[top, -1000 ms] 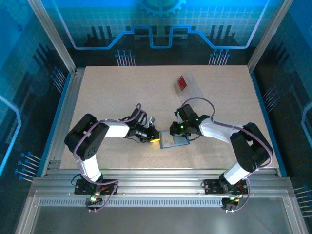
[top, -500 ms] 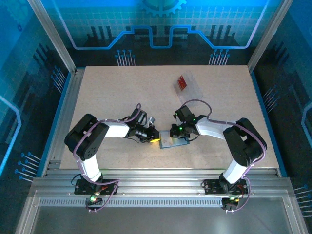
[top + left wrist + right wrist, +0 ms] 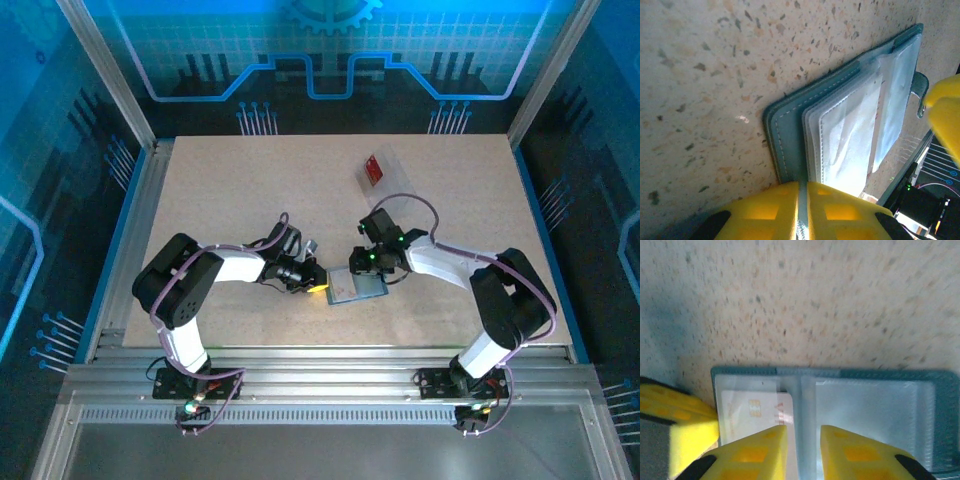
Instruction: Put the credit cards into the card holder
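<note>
Teal-grey folding card holder (image 3: 790,145) pinched by left gripper (image 3: 802,187); pale chip card (image 3: 757,410) could be snagged out by slightly parted right gripper (image 3: 802,432) (if lifted askew).

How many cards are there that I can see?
2. One red card lies on the clear tray at the back. One pale card sits in a clear pocket of the open card holder. More may be hidden in other pockets.

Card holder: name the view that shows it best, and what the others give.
Right wrist: the card holder lies open, both clear pockets facing the lens, a pale card in one. Left wrist gives one end obliquely, pinched by the left hand. Top external shows it small.
</note>
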